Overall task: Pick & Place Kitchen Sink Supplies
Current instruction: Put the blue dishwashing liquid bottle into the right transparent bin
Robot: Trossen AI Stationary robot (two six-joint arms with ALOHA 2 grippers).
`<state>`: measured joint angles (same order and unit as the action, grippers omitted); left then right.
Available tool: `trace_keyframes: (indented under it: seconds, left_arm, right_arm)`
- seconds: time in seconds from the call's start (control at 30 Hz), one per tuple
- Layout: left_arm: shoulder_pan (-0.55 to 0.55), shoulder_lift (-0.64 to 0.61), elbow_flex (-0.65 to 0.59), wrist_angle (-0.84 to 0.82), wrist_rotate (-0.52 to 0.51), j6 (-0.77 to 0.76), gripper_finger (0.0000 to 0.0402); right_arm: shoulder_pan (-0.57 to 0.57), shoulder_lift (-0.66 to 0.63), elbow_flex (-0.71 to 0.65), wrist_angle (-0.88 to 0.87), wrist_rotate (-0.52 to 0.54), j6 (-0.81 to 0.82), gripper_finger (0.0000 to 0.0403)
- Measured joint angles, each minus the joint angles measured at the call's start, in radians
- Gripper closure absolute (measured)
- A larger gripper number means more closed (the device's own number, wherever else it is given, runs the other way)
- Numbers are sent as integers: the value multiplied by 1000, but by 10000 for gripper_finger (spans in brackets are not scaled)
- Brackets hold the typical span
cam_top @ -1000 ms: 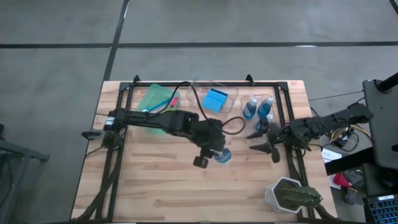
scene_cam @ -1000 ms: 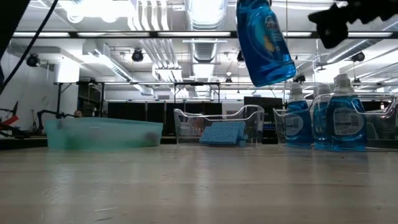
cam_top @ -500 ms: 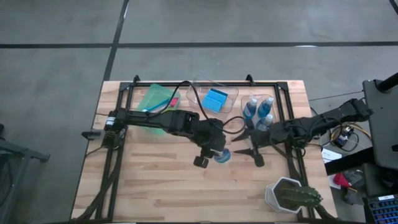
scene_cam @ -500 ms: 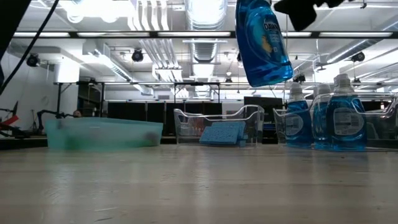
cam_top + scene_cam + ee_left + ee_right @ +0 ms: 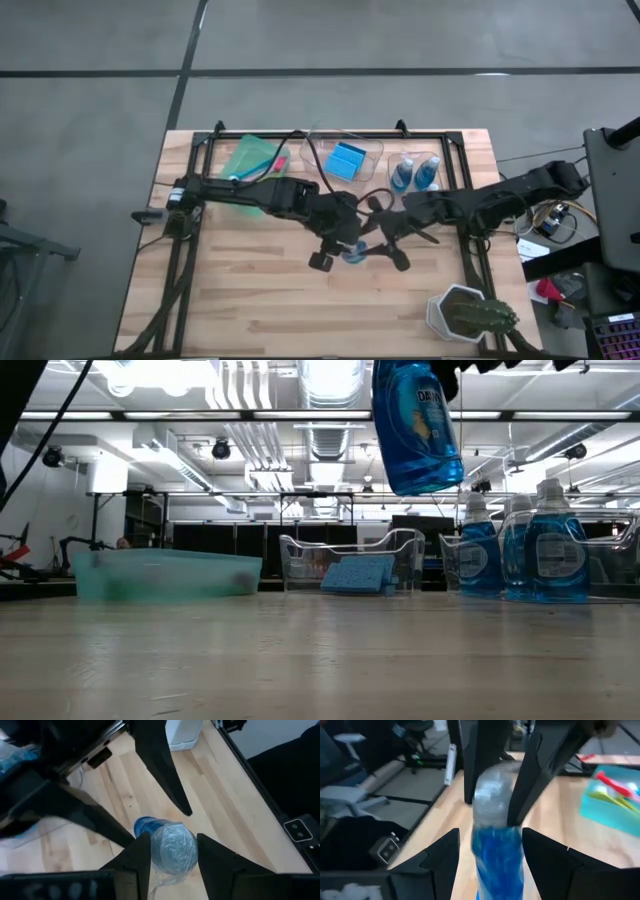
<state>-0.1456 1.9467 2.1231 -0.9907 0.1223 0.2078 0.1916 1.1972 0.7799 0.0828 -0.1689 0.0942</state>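
Observation:
My left gripper [image 5: 343,248] hangs over the table's middle, shut on a small blue-liquid bottle [image 5: 415,425] with a pale cap. My right gripper [image 5: 381,238] is open at the same spot. In the right wrist view its fingers stand on either side of the bottle's body [image 5: 497,850]; I cannot tell whether they touch it. More blue bottles [image 5: 415,174] stand upright in a clear bin at the far right. A light-blue sponge [image 5: 347,160] lies in the middle clear bin. Brushes lie in the green bin [image 5: 250,158]. My left gripper pinches the bottle's pale cap [image 5: 172,851] between its two fingers [image 5: 136,857], coming from above and pointing down. The bottle hangs below the fingers, lifted clear of the table and slightly tilted, with its base [image 5: 420,482] well above the wood.
A white-potted cactus [image 5: 465,312] stands at the near right corner. The three bins line the far edge. A black frame [image 5: 330,135] and cables run round the table. Bare wood [image 5: 250,290] lies toward the near left.
My right gripper has travelled from near the bottle bin toward the table's left, staying open, until its fingers flank the hanging bottle. My left gripper has kept the bottle lifted in nearly the same place.

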Motion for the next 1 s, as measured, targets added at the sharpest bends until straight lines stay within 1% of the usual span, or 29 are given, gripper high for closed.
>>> trace_keyframes:
  seconds: [0.13,0.23,0.37,0.7,0.8,1.0]
  left_arm:
    - [-1,0,0,-5,1,1,271]
    - [0,0,0,-4,-5,1,269]
    - [-2,0,0,-6,0,8,270]
    - [0,0,-1,-8,-9,4,267]
    - [0,0,-1,-8,-10,3,267]
    - [0,-2,-1,-11,-12,-2,262]
  right_arm:
    - [-7,38,1,54,-17,-5,193]
    - [-13,58,8,59,-26,-17,193]
    - [-17,83,32,55,-87,-19,193]
    - [-22,145,89,28,-86,-12,195]
    - [-23,157,102,17,-85,-21,208]
    - [-23,160,132,-42,-85,-27,254]
